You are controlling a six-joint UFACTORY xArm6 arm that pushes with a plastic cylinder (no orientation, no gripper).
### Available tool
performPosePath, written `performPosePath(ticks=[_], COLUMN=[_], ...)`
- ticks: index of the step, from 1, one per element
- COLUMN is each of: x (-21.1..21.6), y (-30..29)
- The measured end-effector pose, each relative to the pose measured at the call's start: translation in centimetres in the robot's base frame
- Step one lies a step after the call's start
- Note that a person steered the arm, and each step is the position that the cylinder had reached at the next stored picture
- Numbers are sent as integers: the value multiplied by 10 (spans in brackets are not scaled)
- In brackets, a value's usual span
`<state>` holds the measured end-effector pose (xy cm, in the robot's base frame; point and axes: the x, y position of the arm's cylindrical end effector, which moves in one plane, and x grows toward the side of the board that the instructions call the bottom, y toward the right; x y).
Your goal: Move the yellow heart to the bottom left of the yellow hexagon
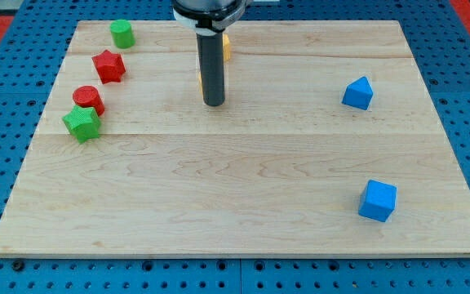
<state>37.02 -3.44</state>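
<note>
My dark rod comes down from the view's top centre and my tip rests on the wooden board. A yellow block shows as a sliver at the rod's right, near the board's top edge; its shape is hidden. A second small yellow sliver shows at the rod's left, just above my tip; its shape is hidden too. I cannot tell which is the heart and which the hexagon. My tip stands right beside the lower sliver.
At the view's left are a green cylinder, a red star, a red cylinder and a green star. At the right are a blue house-shaped block and a blue cube.
</note>
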Motion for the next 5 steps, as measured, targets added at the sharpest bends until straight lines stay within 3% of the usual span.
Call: performPosePath(ticks=[2, 4, 5], x=[-38, -64, -47], y=[17, 213, 334])
